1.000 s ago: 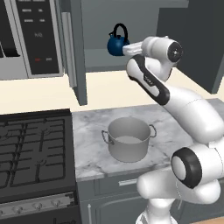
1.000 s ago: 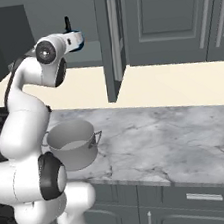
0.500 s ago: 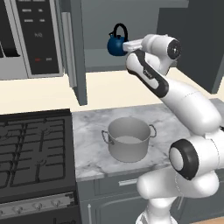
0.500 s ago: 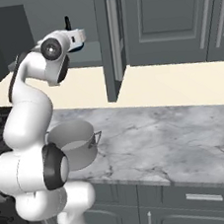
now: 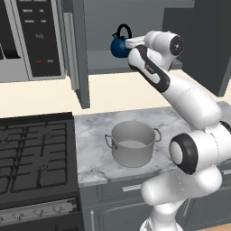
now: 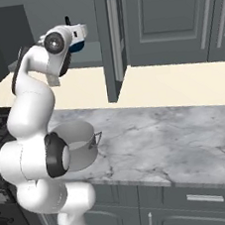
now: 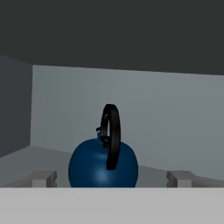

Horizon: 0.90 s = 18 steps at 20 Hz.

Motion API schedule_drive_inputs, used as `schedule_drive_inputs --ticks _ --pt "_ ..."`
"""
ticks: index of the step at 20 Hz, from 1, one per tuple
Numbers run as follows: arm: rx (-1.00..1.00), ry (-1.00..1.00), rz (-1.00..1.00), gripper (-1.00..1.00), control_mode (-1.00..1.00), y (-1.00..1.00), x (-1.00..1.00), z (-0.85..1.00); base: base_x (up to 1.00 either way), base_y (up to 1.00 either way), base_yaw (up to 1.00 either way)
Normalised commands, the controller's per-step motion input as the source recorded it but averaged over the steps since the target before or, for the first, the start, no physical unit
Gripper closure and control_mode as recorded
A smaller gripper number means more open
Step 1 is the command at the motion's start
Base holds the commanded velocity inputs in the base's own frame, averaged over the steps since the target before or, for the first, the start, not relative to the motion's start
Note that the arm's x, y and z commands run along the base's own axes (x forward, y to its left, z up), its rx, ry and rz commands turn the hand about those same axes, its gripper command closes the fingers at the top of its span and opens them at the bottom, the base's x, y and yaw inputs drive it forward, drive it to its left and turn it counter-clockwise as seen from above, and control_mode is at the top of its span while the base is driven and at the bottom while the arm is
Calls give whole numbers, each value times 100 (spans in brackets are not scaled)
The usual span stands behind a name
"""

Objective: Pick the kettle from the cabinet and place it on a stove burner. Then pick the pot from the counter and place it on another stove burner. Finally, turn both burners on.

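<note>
My gripper (image 7: 111, 178) is spread wide and empty, aimed into the cabinet (image 5: 135, 63). The kettle (image 7: 103, 167) sits dead ahead on the shelf, centred between my fingertips (image 7: 43, 178), its arched handle edge-on to me.

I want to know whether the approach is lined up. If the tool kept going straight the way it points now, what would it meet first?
Probably the kettle: in the hand view it sits centred between the two open fingertips of the tool, on the cabinet shelf. Its upright handle faces edge-on. How much gap remains is unclear.
</note>
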Motion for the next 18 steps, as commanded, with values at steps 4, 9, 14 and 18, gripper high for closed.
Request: schedule_drive_inputs --ticks 4,9,14,18 --pt "0 0 0 -100 -100 0 30 4 0 0 0" --pt "0 0 0 -100 -100 0 33 0 0 0 0" --pt "0 0 0 -100 -100 12 32 0 0 0 0" --pt "0 0 0 -100 -100 18 31 0 0 0 0"
